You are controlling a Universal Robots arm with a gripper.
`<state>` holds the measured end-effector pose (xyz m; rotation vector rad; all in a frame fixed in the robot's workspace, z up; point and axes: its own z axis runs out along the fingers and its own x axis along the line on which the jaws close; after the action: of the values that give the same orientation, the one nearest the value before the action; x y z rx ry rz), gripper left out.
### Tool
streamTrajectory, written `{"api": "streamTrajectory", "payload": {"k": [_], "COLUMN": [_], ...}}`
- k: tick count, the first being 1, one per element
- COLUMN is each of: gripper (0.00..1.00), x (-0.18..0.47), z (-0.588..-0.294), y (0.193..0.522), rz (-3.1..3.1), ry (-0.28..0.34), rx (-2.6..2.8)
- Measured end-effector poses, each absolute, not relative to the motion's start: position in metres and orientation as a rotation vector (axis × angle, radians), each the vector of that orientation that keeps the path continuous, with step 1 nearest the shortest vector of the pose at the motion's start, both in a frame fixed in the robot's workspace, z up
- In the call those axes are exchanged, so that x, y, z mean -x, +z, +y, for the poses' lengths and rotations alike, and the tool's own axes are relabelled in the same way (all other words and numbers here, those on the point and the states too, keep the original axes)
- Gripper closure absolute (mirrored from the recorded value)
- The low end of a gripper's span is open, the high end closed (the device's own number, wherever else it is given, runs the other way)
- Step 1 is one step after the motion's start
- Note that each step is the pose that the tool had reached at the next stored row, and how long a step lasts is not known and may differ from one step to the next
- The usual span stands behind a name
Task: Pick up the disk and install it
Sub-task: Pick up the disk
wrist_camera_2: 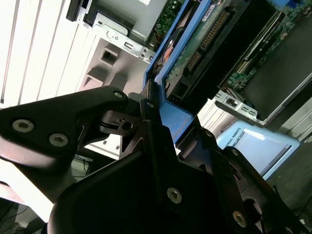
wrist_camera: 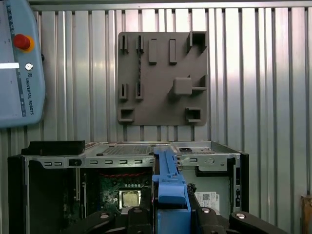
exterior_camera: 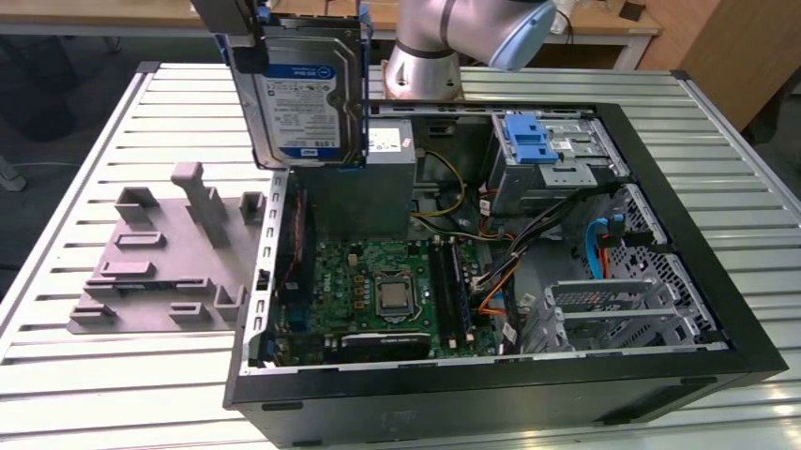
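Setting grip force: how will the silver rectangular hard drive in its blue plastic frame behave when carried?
Probably rigid: the silver rectangular hard drive hangs upright in the claw without sagging. Likely fragile: its green circuit board is exposed.

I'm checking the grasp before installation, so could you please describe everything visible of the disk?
The disk is a flat silver metal drive with a blue-and-white label and a blue plastic frame along its edges. It hangs upright, label toward the exterior view, above the open computer case, clamped at its frame by the gripper.
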<state>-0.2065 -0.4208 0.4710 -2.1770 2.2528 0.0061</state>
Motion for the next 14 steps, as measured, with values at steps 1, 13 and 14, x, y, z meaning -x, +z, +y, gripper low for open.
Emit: {"api": "streamTrajectory", "payload": {"k": [1, 13, 14], "gripper": [0.64, 0.64, 0.64], "x": [0.205, 0.181, 0.179], "z": [-0.421, -0.424, -0.424], "y": [0.471, 0.471, 0.471], "rz": [2.253, 2.253, 2.253], "ry": [0.006, 0.006, 0.006], "rx": [2.177, 2.177, 2.177]}}
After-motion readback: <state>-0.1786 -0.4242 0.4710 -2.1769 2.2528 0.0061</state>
